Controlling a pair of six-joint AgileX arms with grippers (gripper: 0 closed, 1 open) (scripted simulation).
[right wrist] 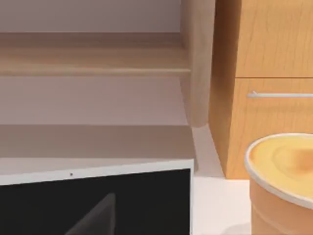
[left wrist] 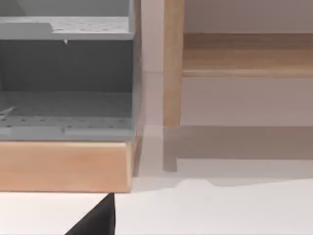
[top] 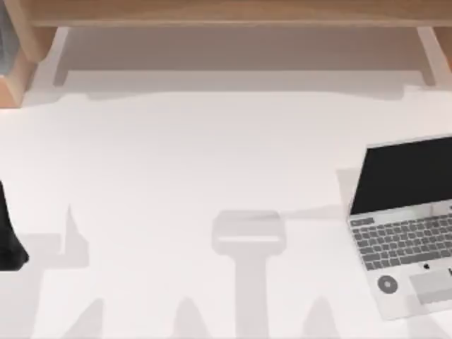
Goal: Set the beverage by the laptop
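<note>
Beverage [right wrist: 281, 183], round tan cup with pale rim, beside silver-grey laptop [top: 406, 233]

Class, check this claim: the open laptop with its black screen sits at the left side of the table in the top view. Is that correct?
Not quite. The laptop is open and its screen is black, but the top view shows it at the right side of the table, not the left.

White table [top: 176, 176], wide and bare across its middle. Running along its far edge, a pale wooden shelf [top: 233, 14] on wooden legs. Just beside that shelf's left end, a grey perforated rack [left wrist: 66, 73] on a wooden base. At its right end, a wooden drawer cabinet [right wrist: 274, 73] with a metal handle [right wrist: 279, 94].
</note>
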